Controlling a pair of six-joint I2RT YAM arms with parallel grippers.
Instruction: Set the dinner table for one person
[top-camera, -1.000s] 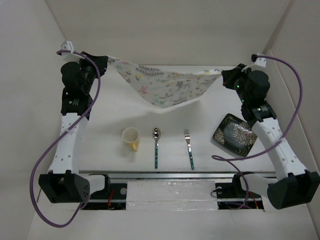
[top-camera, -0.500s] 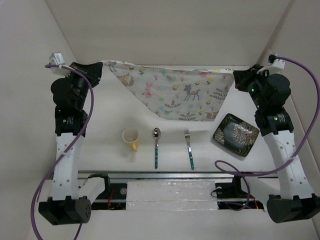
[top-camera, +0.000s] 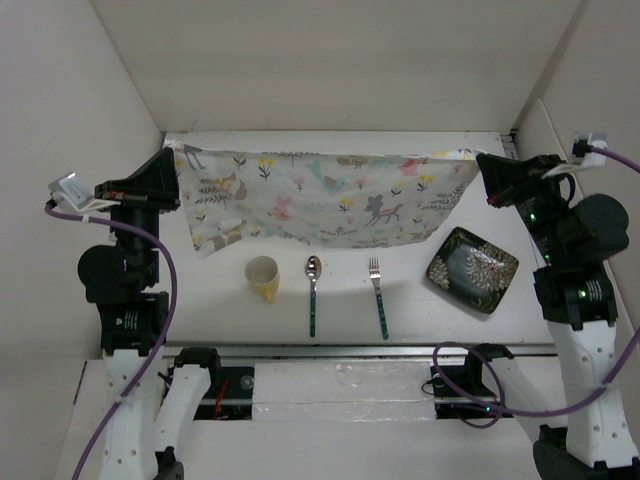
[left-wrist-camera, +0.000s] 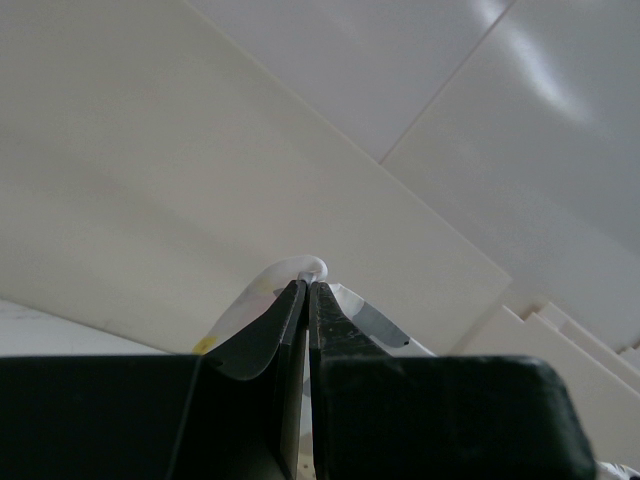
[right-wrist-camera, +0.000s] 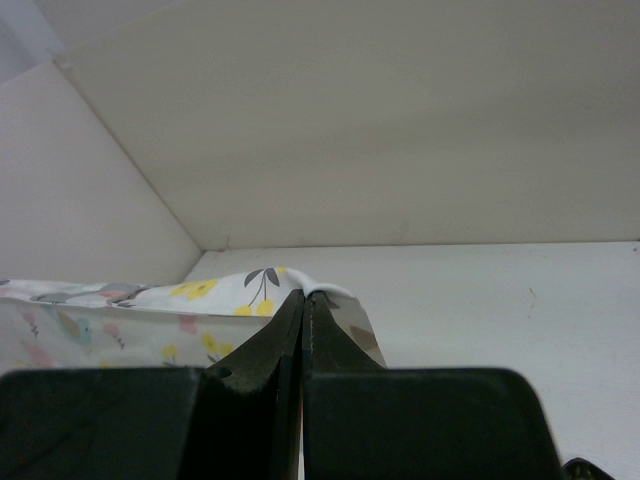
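The printed cloth mat hangs stretched in the air between my two grippers, above the far part of the white dinner table. My left gripper is shut on its left top corner. My right gripper is shut on its right top corner. On the table nearer me lie a yellow cup, a spoon, a fork and a dark flowered plate at the right.
White panels wall the table at the back and both sides. A metal rail runs along the near edge. Purple cables hang from both arms.
Both grippers have moved apart and toward the near side, lifting higher. The mat went from a sagging triangle to a wide taut sheet.
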